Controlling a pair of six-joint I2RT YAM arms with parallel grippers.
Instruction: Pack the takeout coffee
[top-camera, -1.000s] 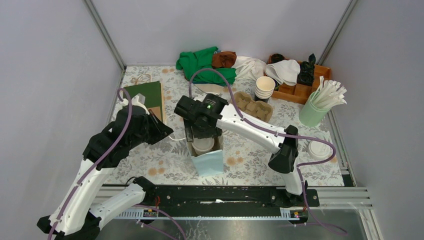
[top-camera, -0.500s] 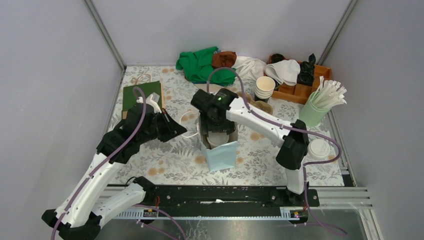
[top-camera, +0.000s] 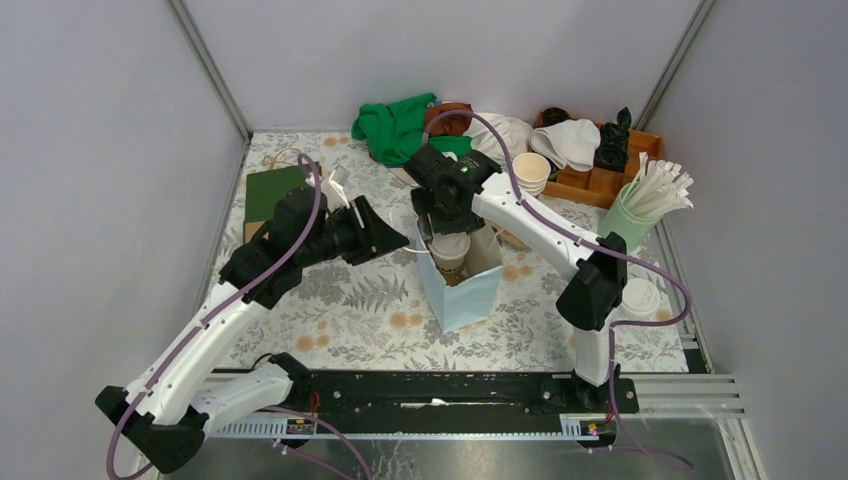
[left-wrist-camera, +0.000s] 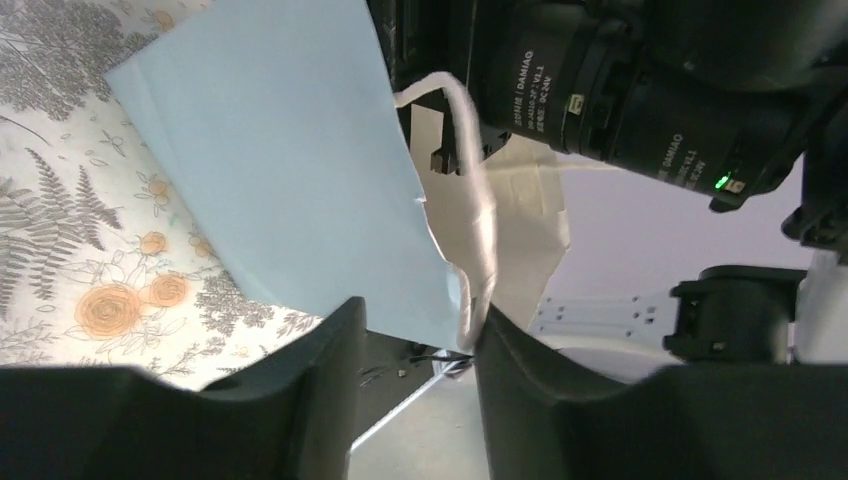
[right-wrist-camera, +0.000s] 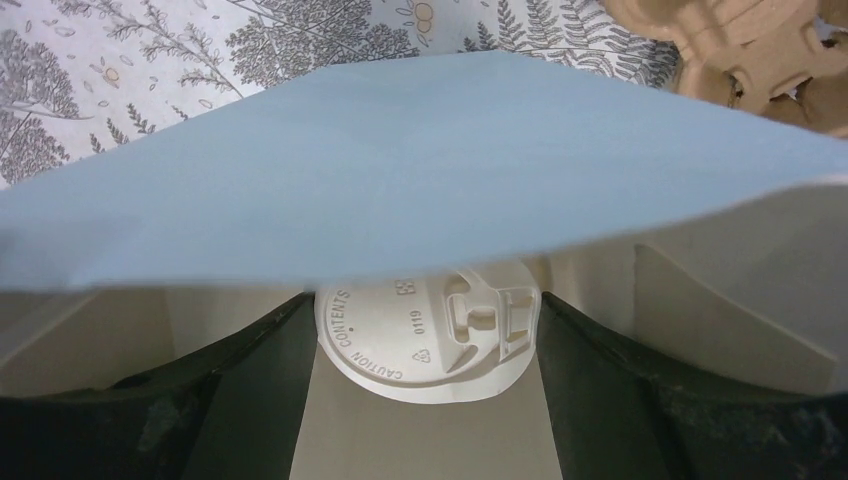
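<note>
Takeout coffee (right-wrist-camera: 420, 352), white-lidded, gripped by right pincer (right-wrist-camera: 425, 318); left pincer (left-wrist-camera: 420, 315) parted at bag (left-wrist-camera: 280, 160) edge.

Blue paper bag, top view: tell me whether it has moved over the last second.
Yes. The blue paper bag has slid right and away from the arm bases, toward the green straw holder, which stayed put.

The left arm stretches forward from its base, wrist rolled onto its side, and the left gripper (left-wrist-camera: 415, 318) has its jaws standing a little apart. The right arm bends sharply at the elbow, wrist pointing straight down. The right gripper (top-camera: 449, 238) is spread wide, a finger on each side of the takeout coffee (right-wrist-camera: 400, 350), gripping it.
</note>
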